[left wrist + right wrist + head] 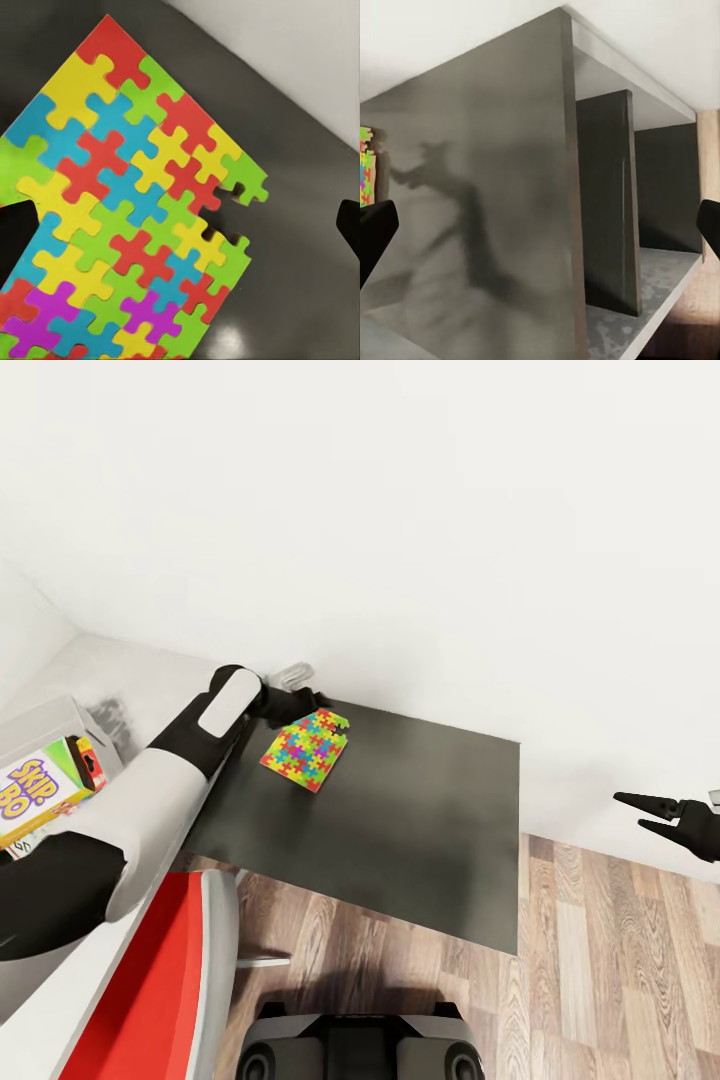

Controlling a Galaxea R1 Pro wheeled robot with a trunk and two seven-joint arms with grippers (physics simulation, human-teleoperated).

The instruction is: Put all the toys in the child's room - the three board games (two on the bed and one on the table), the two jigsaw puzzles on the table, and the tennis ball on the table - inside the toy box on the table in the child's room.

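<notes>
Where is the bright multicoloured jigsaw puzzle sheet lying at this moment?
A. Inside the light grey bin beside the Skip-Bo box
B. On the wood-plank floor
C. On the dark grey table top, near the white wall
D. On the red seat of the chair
C: the head view shows the bright multicoloured jigsaw puzzle sheet lying flat on the dark grey table top close to the white wall, with the left gripper at its far edge.

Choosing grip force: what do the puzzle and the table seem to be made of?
The puzzle looks like thin foam or card: flat, matte, bright interlocking pieces, one corner notched. The table looks like dark grey laminate or painted board, smooth with a faint sheen; which one cannot be told.
</notes>
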